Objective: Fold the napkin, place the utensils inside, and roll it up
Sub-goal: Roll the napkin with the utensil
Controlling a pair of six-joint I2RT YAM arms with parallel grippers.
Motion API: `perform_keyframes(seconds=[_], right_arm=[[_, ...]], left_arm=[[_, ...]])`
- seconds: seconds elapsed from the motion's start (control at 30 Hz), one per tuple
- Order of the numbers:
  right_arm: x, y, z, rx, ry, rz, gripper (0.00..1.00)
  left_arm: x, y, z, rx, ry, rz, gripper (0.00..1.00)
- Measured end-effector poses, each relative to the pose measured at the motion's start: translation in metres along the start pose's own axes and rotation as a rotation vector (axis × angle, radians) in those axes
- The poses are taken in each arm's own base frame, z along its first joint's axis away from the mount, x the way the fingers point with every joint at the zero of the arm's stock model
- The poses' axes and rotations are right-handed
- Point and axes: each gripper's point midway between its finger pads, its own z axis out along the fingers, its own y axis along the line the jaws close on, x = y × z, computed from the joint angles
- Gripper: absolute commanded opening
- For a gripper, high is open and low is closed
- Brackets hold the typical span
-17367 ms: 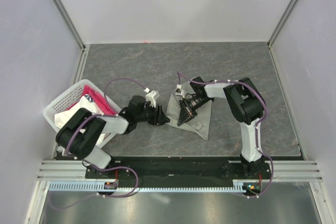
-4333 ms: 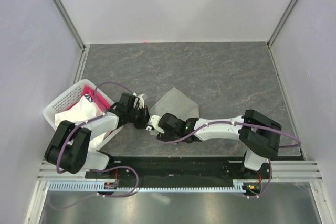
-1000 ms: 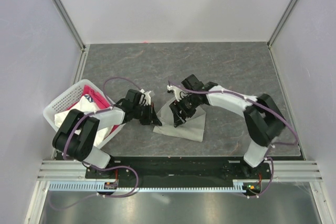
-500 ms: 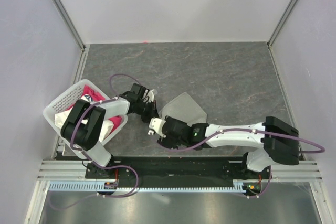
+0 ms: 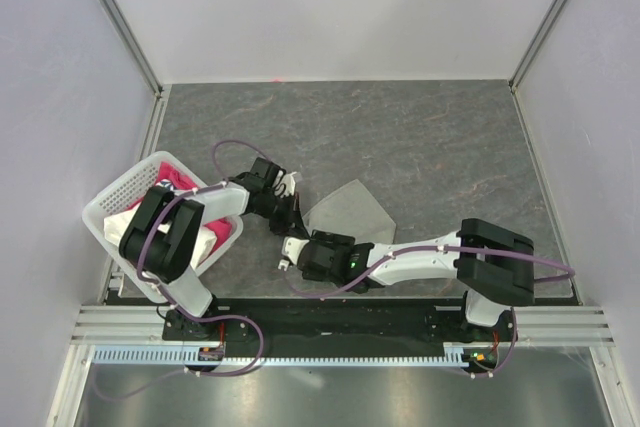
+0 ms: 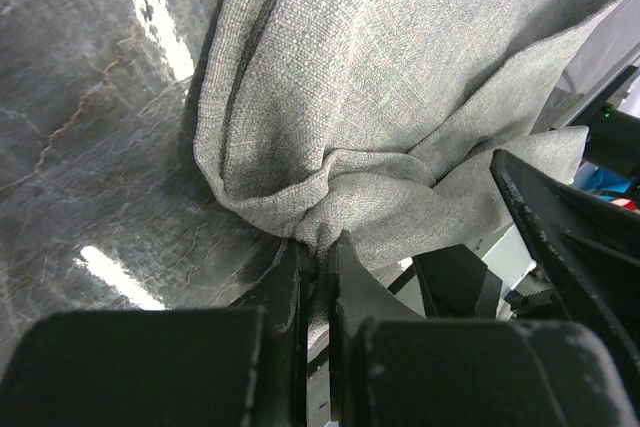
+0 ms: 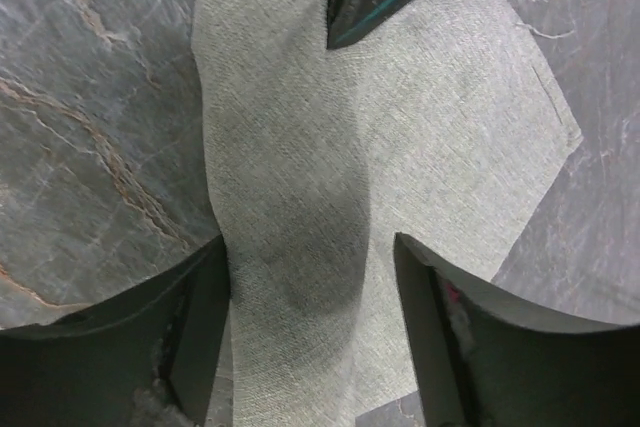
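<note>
The left gripper (image 6: 318, 247) is clenched tight on the napkin (image 6: 400, 77), its two fingers pressed together on a bunched, puckered fold at the cloth's left edge; the fabric gathers into creases at the pinch and spreads out flatter beyond it; the left arm (image 5: 215, 209) reaches from the near left, bent sharply, with its wrist low over the table (image 5: 420, 137); the right gripper (image 7: 310, 247) is released, its fingers spread wide above the flat grey-green cloth with a folded edge of it between them, and whether the tips touch the fabric cannot be told; the right arm (image 5: 420, 255) lies stretched low along the near edge, reaching leftward to the napkin's near side; the napkin lies on the table's near middle, just right of the left gripper; a white basket (image 5: 110, 197) at the near left holds a pink cloth (image 5: 180, 182) and a white cloth (image 5: 128, 222).
</note>
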Motion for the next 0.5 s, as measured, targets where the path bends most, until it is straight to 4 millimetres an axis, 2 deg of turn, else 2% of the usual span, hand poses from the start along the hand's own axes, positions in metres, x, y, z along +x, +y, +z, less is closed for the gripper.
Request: perform_keyframes(seconds=[0.1,0.17,0.2,0.23,0.3,0.33,0.4,0.5], right_arm=[[0.001,0.000,0.004,-0.002,0.008,-0.012,0.47],[0.002,0.002,0.006,-0.025,0.011,-0.012,0.42],[0.003,0.003,0.008,-0.041,0.013,-0.011,0.38],[0.004,0.004,0.009,-0.060,0.014,-0.007,0.36],[0.004,0.005,0.010,-0.099,0.014,0.006,0.33],[0.004,0.006,0.011,-0.122,0.015,0.014,0.31],[0.003,0.006,0.012,-0.174,0.016,0.039,0.29],[0.003,0.006,0.013,-0.241,0.020,0.075,0.27]], left_arm=[[0.000,-0.001,0.000,0.005,0.008,0.005,0.02],[0.000,-0.001,0.000,0.013,0.012,0.010,0.02],[0.000,-0.002,0.001,0.014,0.015,0.011,0.06],[-0.001,-0.002,0.001,0.017,0.017,0.013,0.19],[-0.002,-0.002,0.001,0.018,0.018,0.019,0.35],[-0.003,-0.002,0.001,0.017,0.016,0.024,0.49],[-0.006,-0.001,-0.001,0.008,0.010,0.028,0.61],[-0.013,-0.001,-0.005,-0.015,-0.012,0.026,0.68]])
